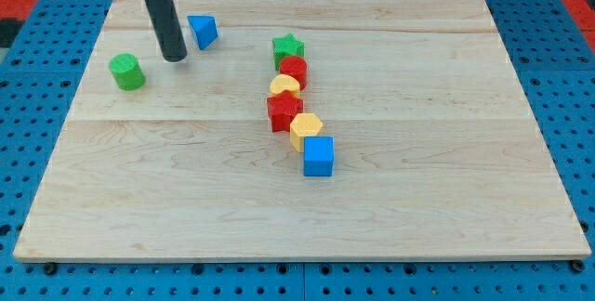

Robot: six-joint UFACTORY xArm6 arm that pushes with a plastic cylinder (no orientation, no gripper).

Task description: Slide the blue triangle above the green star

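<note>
The blue triangle (203, 31) lies near the view's top left of the wooden board (418, 208). The green star (288, 47) sits to its right, at the top of a line of blocks. My tip (174, 58) rests on the board just left of and slightly below the blue triangle, a small gap apart from it. The dark rod rises from the tip toward the view's top left.
A green cylinder (126, 71) stands left of my tip. Below the green star runs a line: red cylinder (294, 70), yellow heart-like block (284, 86), red star (284, 111), yellow hexagon (305, 129), blue cube (318, 156).
</note>
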